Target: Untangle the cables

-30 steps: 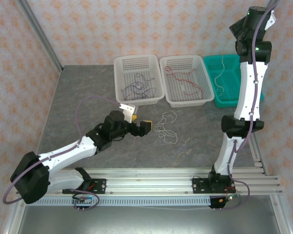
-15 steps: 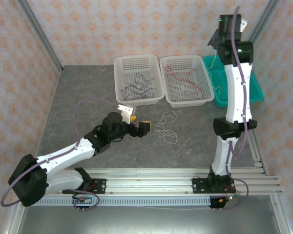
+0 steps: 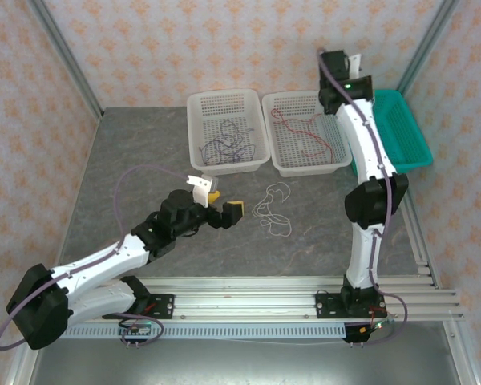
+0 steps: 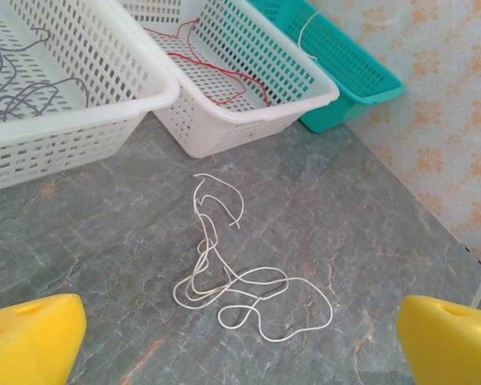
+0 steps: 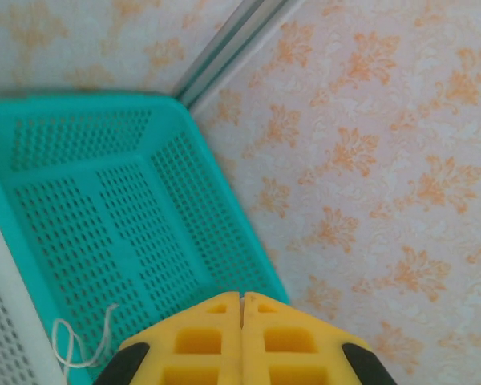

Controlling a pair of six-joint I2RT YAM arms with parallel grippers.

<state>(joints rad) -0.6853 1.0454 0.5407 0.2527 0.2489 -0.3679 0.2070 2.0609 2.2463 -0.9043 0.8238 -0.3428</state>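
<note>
Right fingers (image 5: 212, 341) were shut on nothing. Over the last sec that arm swung from high above the teal basket (image 5: 32, 104) back twd the white baskets, leaving a pale cable (image 5: 70, 341) in the teal one. Left fingers (image 4: 28, 341) gaped wide, empty, near the white cable (image 4: 204, 249) looped on the desk (image 3: 144, 160). Prob. one strand sorted, this one next.

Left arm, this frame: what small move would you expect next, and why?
Likely ease the left gripper forward and down onto the white cable. Its jaws stand wide open and empty, and the cable lies loose on the table just ahead of it, so a short descent should bring the fingers around a strand.
</note>
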